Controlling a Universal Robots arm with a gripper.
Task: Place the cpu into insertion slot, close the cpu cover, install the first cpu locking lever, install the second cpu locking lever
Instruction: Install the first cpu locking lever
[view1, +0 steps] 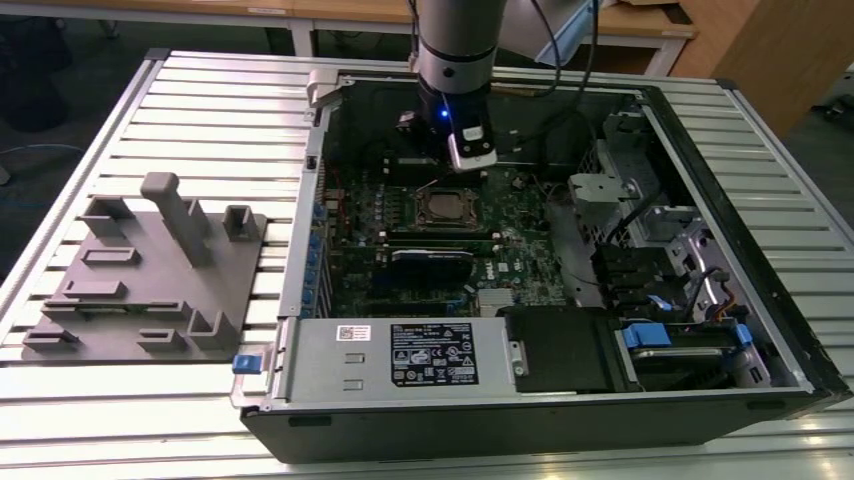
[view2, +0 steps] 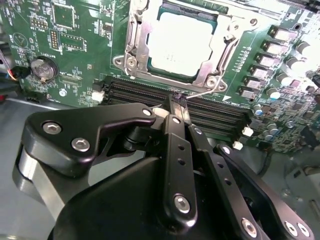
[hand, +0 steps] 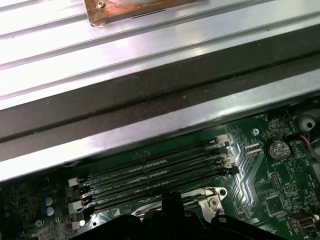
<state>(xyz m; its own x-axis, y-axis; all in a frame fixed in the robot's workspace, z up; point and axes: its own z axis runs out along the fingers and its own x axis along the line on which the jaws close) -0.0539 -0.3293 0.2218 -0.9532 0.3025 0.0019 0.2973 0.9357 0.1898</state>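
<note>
Cpu (view2: 182, 42) sits seated in the insertion slot (view1: 422, 210) on the green motherboard (view2: 75, 40), with the cpu cover (view2: 134, 47) lying flat around its silver top. Just beside that slot, over the memory slots (view2: 135, 92), the gripper (view2: 177, 106) hangs with fingers clenched together, tips touching the end of a thin wire locking lever (view2: 207, 91).
</note>
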